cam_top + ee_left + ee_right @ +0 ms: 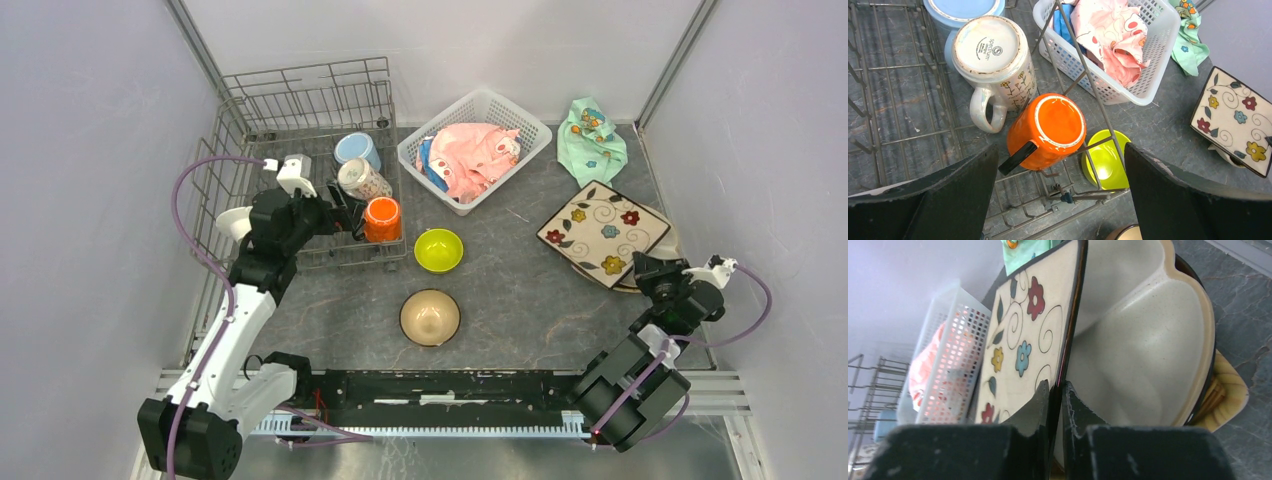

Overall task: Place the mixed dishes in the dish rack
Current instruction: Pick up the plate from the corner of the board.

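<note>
Right jaws pinch the square plate (1018, 340) by its rim: lift it edge-up off the cream plate (1148, 340), then swing toward the dish rack (300, 95) at nine o'clock. Left jaws gape, empty.

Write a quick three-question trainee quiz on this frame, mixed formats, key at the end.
1. True or false: the lime-green bowl sits on the table, outside the dish rack.
2. Which thing is the right gripper pinching? A) tan bowl B) square flowered plate C) pink cloth
3. Fill in: the left gripper hangs open above the ___ mug.
Key: 1 true; 2 B; 3 orange mug.
</note>
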### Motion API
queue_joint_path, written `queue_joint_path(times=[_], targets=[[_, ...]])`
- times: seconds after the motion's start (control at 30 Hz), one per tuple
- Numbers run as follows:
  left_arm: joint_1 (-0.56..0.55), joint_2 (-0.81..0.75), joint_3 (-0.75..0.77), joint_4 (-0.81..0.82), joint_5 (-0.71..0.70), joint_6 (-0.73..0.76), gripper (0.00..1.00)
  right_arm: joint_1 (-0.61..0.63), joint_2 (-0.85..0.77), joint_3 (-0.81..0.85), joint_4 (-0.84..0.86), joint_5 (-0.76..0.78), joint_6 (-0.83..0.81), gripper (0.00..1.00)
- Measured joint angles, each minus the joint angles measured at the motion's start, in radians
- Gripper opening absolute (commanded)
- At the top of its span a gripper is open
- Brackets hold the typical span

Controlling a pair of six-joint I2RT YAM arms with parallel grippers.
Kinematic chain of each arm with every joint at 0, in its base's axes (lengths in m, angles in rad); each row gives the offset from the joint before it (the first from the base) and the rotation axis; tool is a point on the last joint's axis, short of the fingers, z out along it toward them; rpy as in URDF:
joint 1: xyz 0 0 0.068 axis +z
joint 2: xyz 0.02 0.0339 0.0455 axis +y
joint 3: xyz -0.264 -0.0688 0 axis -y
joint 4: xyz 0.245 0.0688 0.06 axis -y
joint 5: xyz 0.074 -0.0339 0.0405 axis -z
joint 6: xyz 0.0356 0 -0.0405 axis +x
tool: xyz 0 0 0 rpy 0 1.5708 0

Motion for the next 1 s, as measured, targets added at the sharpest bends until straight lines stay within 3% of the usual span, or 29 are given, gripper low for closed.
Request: queue_joint_path(times=[0.07,1.0], targets=[[0.0,0.0,0.0,0.0,0.0,0.0,1.0,0.0,-0.004,0.0,0.009,0.001,0.036,0.0],[0.0,-0.017,0.0,-0.001,-0.035,0.0,1.0,-0.006,0.068,-0.004,0.136,-0.017,0.394,0.0]])
